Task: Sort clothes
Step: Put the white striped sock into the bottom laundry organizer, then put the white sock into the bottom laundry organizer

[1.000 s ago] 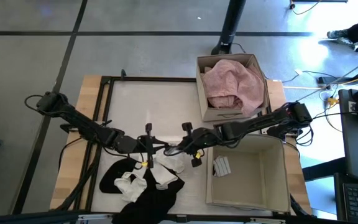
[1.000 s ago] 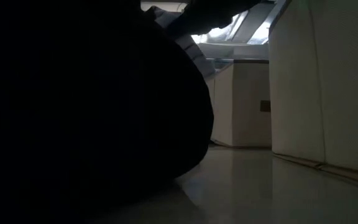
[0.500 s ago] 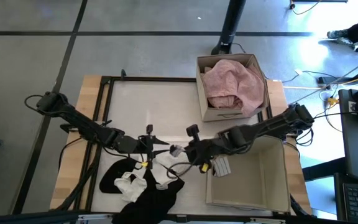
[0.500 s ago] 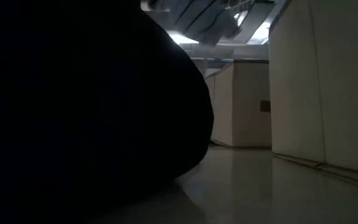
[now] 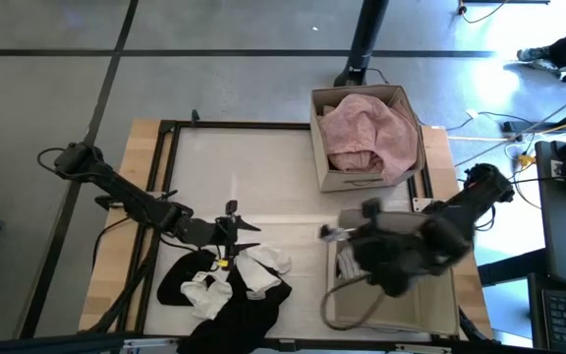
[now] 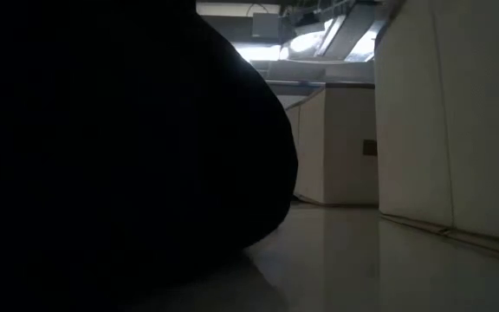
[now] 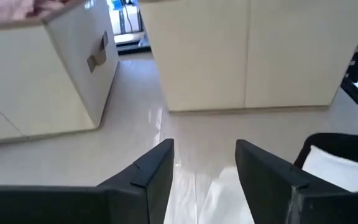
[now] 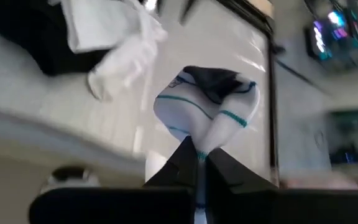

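Note:
A heap of black and small white clothes (image 5: 226, 287) lies at the table's near edge; the low view shows it as a dark mound (image 6: 119, 147). My left gripper (image 5: 247, 228) (image 7: 204, 163) stands open just beyond the heap, with nothing between its fingers. My right gripper (image 5: 344, 234) (image 8: 199, 163), blurred, is shut on a small white garment with teal bands (image 8: 207, 109) (image 5: 330, 233). It is at the left wall of the near cardboard box (image 5: 440, 300). A pale pink garment (image 5: 367, 133) fills the far box (image 5: 362, 182). My right gripper pinches the small white garment between its two shut fingers, at a narrow end with a teal band (image 8: 201, 153). The rest of the garment bunches out beyond the fingertips, lifted clear of the table.
A white folded piece (image 5: 350, 263) lies inside the near box. A dark frame (image 5: 170, 157) runs round the white table top, with bare table (image 5: 244, 167) between the heap and the far box. Another white cloth (image 8: 120, 53) lies on the black one.
My left gripper has opened and let go of the small white garment that both grippers held. My right gripper has carried that garment toward the table's right edge, from beside the heap to the near box, lifted clear of the table.

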